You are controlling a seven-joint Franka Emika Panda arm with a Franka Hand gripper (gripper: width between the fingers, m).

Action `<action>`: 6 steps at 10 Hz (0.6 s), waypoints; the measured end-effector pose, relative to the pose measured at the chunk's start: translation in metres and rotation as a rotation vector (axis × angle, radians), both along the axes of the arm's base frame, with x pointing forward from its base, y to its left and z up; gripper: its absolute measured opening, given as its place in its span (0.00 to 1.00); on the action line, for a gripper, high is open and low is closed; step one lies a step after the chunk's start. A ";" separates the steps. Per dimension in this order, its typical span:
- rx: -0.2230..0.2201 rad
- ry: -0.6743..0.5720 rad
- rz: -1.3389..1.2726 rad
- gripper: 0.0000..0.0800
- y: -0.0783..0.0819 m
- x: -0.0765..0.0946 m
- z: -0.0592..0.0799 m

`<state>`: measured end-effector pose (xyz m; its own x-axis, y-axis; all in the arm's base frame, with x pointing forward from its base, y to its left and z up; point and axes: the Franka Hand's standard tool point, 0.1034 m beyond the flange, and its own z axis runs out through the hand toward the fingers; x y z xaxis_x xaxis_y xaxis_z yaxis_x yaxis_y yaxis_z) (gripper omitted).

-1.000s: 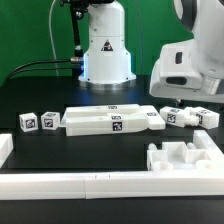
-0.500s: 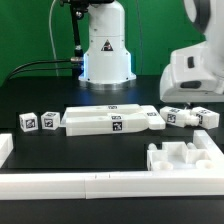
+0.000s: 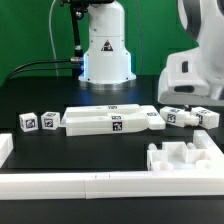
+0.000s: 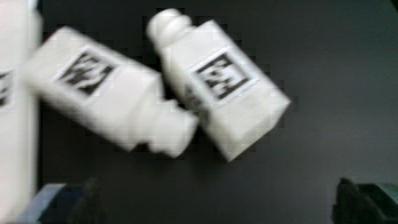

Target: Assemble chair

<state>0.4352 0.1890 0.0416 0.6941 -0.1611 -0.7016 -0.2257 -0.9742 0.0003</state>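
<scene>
The chair lies in loose white tagged parts on the black table. Two short legs rest side by side at the exterior view's right. The arm's white hand hangs right above them. In the wrist view both legs, one and the other, lie slanted and touching. My gripper stands open above them, its dark fingertips wide apart with nothing between. Long slabs lie mid-table and two small cubes at the left.
A notched white block sits at the front right. The long plain border rail runs along the front edge and turns up at the left. The robot's base stands behind the slabs. A white slab edge shows beside the legs.
The hand has shifted a little toward the exterior view's right and lower, over the two legs. The jaws have stayed open. No part has moved.
</scene>
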 end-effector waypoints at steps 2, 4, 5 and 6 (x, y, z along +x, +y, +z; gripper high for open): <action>-0.032 -0.008 0.022 0.81 0.001 -0.001 0.000; 0.008 -0.007 0.064 0.81 0.000 -0.001 -0.001; 0.058 -0.002 0.117 0.81 0.007 -0.003 -0.005; 0.071 0.002 0.131 0.81 0.011 -0.005 -0.006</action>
